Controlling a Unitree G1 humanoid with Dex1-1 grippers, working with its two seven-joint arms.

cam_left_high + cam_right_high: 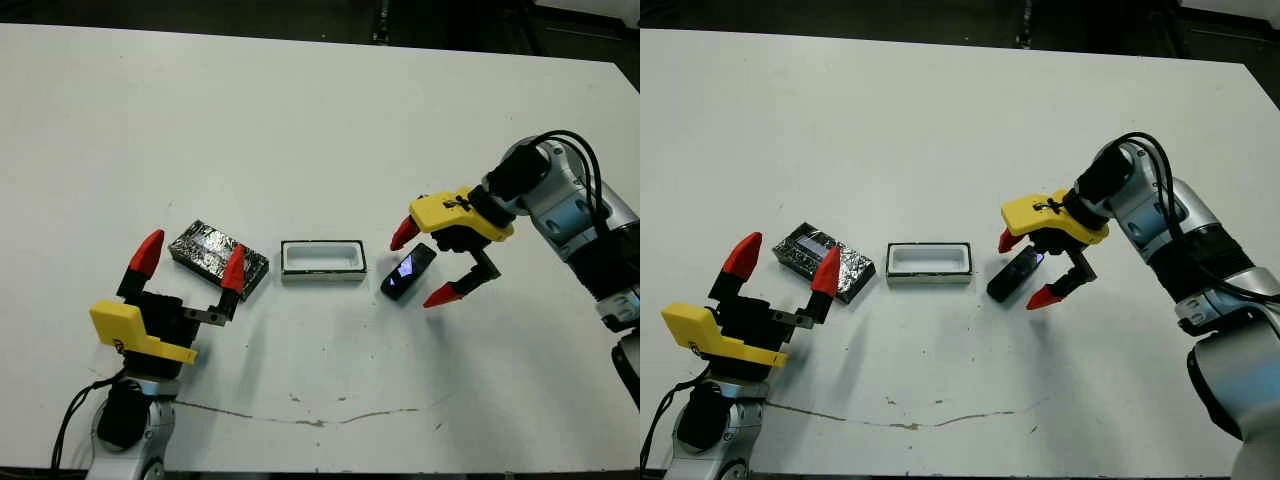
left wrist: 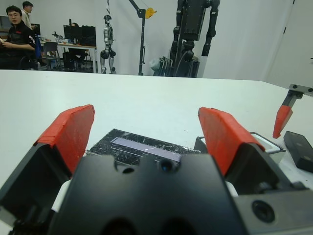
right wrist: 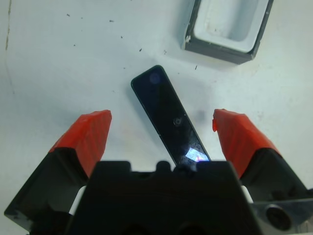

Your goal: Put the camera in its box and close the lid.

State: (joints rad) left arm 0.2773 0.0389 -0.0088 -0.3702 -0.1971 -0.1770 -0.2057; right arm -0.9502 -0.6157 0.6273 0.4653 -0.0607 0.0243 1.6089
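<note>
White tabletop (image 1: 300, 120) fills the head views, where the open box (image 1: 321, 258) sits in the middle with its white inside facing up, ready to receive the camera (image 1: 408, 272), which lies flat and slanted on the table just to the box's right. Over the camera the right gripper (image 1: 424, 265) hangs with its jaws spread wide, one red tip on each side of the bar and gripping nothing, apparently lined up to pinch it across its width. The lid (image 1: 217, 255) lies left of the box, and the left gripper (image 1: 190, 262) waits beside it, also wide open and empty, probably staged for closing later. From the left wrist, the lid's speckled top shows between the parted fingers (image 2: 68, 132). From the right wrist, the camera runs diagonally between the spread fingers (image 3: 88, 137), untouched, the box's corner beyond.
</note>
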